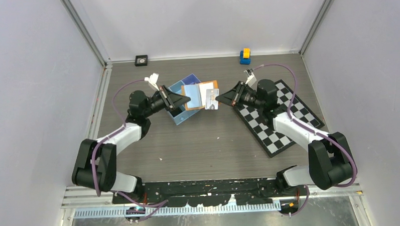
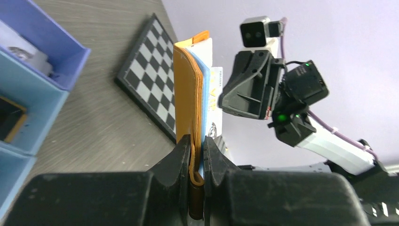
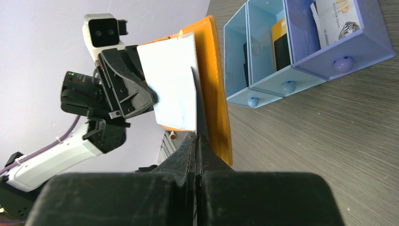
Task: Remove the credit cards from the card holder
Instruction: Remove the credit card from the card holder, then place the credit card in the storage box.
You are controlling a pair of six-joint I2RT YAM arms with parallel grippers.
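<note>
The orange card holder [image 1: 199, 88] hangs above the table, folded open, and my left gripper [image 1: 186, 99] is shut on its left edge. In the left wrist view the left gripper [image 2: 196, 141] pinches the holder [image 2: 187, 94] edge-on, with its pale blue and white inner sides showing. My right gripper [image 1: 221, 98] is shut on one credit card [image 1: 211, 99] that sticks out of the holder's right side. From the right wrist, that gripper [image 3: 196, 136] clamps the card's thin edge [image 3: 198, 103], in front of the open orange holder [image 3: 214, 84].
A blue three-compartment tray [image 1: 180, 116] lies below the left gripper, with cards and dark items in its compartments [image 3: 301, 52]. A checkerboard mat [image 1: 283, 120] lies under the right arm. A yellow-and-blue block [image 1: 244, 56] and a small black square [image 1: 141, 60] sit by the back wall.
</note>
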